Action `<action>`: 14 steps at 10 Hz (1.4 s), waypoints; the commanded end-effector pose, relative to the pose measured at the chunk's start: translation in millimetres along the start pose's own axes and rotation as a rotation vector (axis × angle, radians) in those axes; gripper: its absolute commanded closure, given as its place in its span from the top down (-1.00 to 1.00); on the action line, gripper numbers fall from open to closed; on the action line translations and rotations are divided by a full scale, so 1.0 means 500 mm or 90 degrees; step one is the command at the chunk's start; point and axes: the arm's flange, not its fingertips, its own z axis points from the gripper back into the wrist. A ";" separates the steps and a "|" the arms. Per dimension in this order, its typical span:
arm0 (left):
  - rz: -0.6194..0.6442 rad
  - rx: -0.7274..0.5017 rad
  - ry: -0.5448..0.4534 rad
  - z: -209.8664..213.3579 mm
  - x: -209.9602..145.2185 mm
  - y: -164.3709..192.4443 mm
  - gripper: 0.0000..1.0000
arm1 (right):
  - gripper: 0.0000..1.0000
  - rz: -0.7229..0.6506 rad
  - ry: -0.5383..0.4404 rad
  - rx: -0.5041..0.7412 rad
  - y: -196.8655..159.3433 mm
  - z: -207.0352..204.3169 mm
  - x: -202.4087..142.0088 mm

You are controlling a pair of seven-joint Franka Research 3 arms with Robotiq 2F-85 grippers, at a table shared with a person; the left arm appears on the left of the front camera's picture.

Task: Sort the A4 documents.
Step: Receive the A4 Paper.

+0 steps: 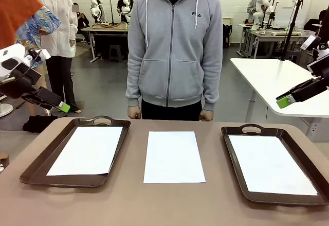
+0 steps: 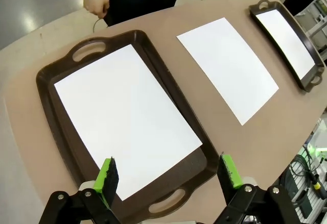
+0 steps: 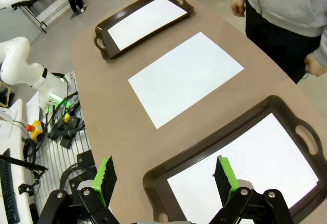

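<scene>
Three white A4 documents lie on the tan table. One sheet [image 1: 87, 150] rests in the left dark brown tray [image 1: 36, 169]. Another [image 1: 173, 156] lies bare on the table's middle, and a third [image 1: 270, 163] rests in the right tray [image 1: 234, 161]. My left gripper [image 1: 60, 106] hangs open above the table's left edge; in the left wrist view it [image 2: 168, 174] hovers over the left tray's near end [image 2: 194, 170]. At the right edge my right gripper [image 1: 284, 101] is raised and open; its own view [image 3: 166, 175] looks down on the right tray's corner [image 3: 153, 180].
A person in a grey hoodie [image 1: 172, 46] stands at the far side with both hands [image 1: 134, 113] at the table's edge. A white table [image 1: 272, 79] stands at the back right. Cables and an emergency-stop box [image 3: 36, 127] lie on the metal rack beside the table.
</scene>
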 end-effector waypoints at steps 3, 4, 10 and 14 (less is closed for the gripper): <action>-0.087 -0.039 -0.043 -0.041 0.062 0.055 1.00 | 1.00 0.002 -0.001 0.003 0.002 -0.001 0.001; -0.111 -0.048 -0.041 -0.042 0.087 0.057 1.00 | 1.00 0.002 -0.001 0.003 0.002 -0.001 0.001; -0.094 -0.090 -0.054 -0.024 0.095 -0.003 1.00 | 1.00 0.002 -0.001 0.003 0.002 -0.001 0.001; -0.091 -0.079 -0.052 -0.021 0.087 -0.008 1.00 | 1.00 0.002 -0.001 0.003 0.002 -0.001 0.001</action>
